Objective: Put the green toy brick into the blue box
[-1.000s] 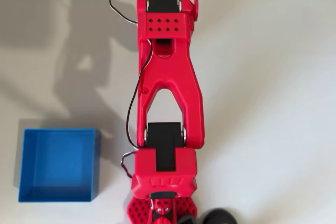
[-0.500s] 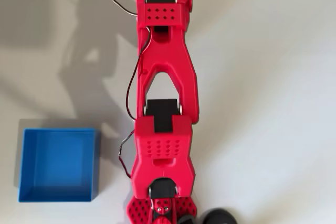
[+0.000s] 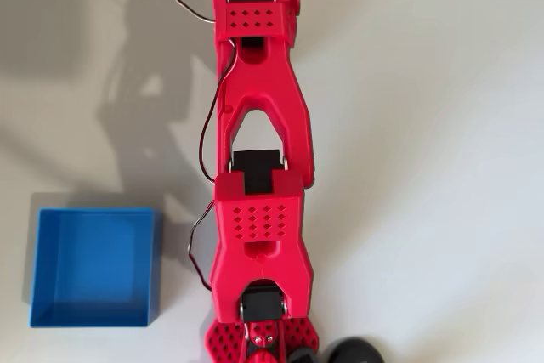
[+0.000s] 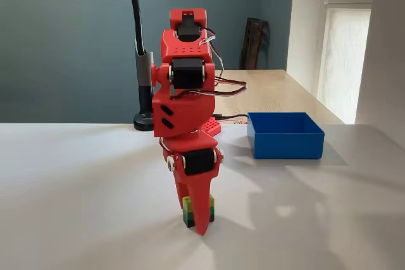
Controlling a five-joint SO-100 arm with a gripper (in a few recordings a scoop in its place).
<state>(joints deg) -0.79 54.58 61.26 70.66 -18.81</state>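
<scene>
In the fixed view my red gripper (image 4: pixel 200 222) points straight down with its tip at the white table. The green toy brick (image 4: pixel 188 209) stands on the table right at the fingers. One red finger (image 4: pixel 197 200) covers its middle, so lime and dark green layers show on either side. Whether the jaws press on it is hidden. The blue box (image 4: pixel 285 136) sits behind and to the right of the gripper. In the overhead view the blue box (image 3: pixel 156 269) lies at the lower left, beside the arm's base, and the red arm (image 3: pixel 259 125) covers the gripper and brick.
A black pole on a round foot (image 4: pixel 144 120) rises behind the arm. A black round object (image 3: pixel 353 351) lies at the bottom edge by the base. A wooden table (image 4: pixel 278 90) stands beyond the white one.
In the overhead view the arm has stretched further toward the top edge, its lower link tipping forward. The blue box has not moved.
</scene>
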